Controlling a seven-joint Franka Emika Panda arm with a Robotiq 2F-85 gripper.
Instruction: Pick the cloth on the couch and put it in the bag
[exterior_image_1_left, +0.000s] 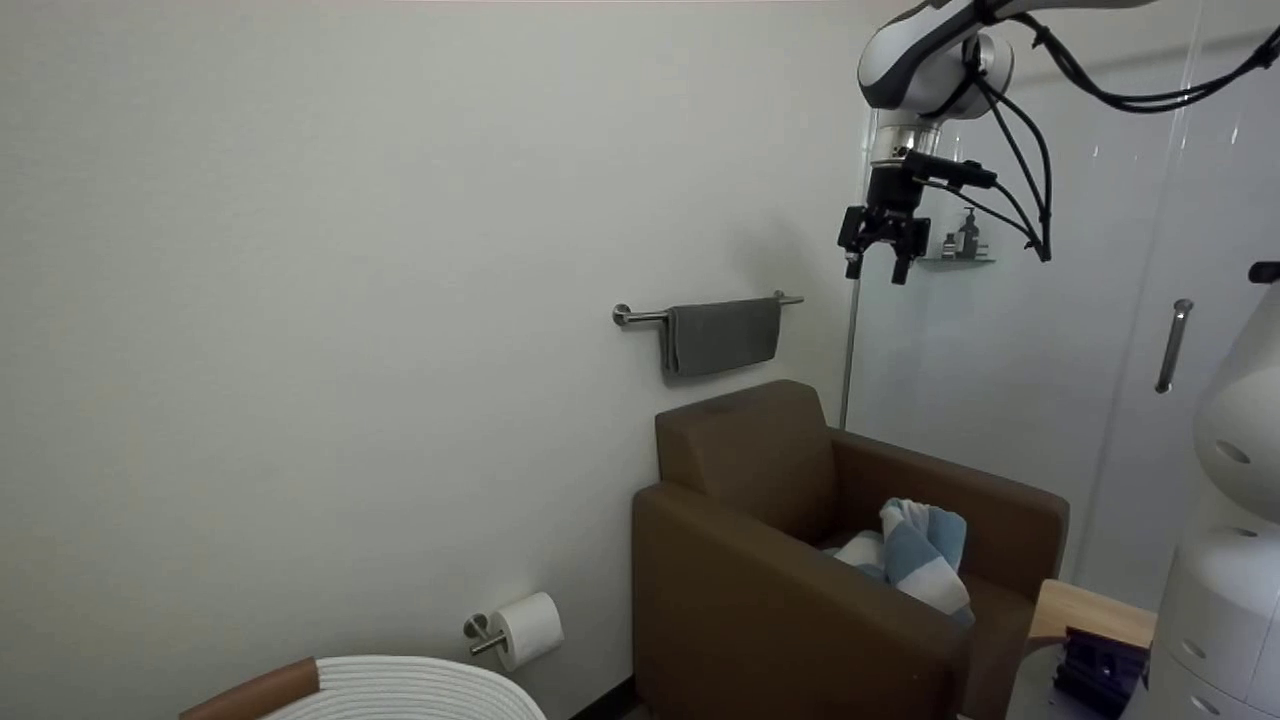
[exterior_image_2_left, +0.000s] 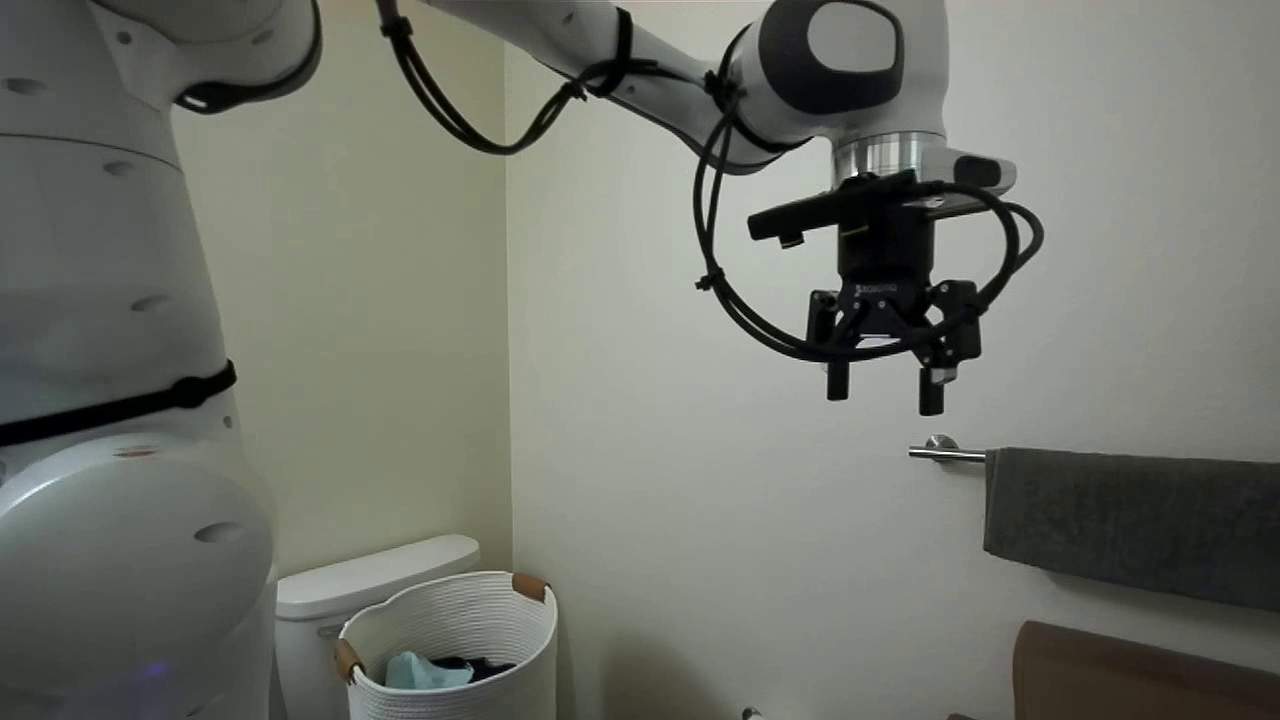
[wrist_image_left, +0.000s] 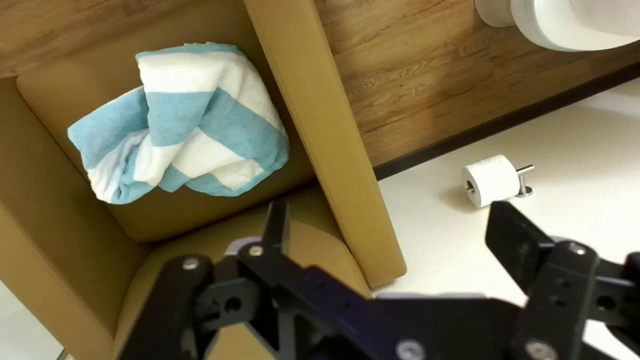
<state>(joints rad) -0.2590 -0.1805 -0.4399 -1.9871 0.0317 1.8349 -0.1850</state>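
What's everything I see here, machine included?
couch: one, brown, by wall
cloth: one, light blue and white, on couch
bag: one, white, near toilet
fabrics: at least two, pale blue and dark, in bag
toilet: one, white, partly behind bag
towel: one, grey, on bar
paper roll: one, white, on holder
bottles: at least two, dark, on shelf
metal handle: one, silver, on glass panel
floor: one, wood brown, around couch
robot arm: one, white, up high
gripper: one, black, arm's end, open

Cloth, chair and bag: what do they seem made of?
Cloth: likely cotton terry, soft and matte, from its fuzzy surface and limp folds.
Chair: smooth, dull cover with seamed edges; leather-like or tight fabric, unclear.
Bag: probably matte cotton rope, judging by its coiled ridges.
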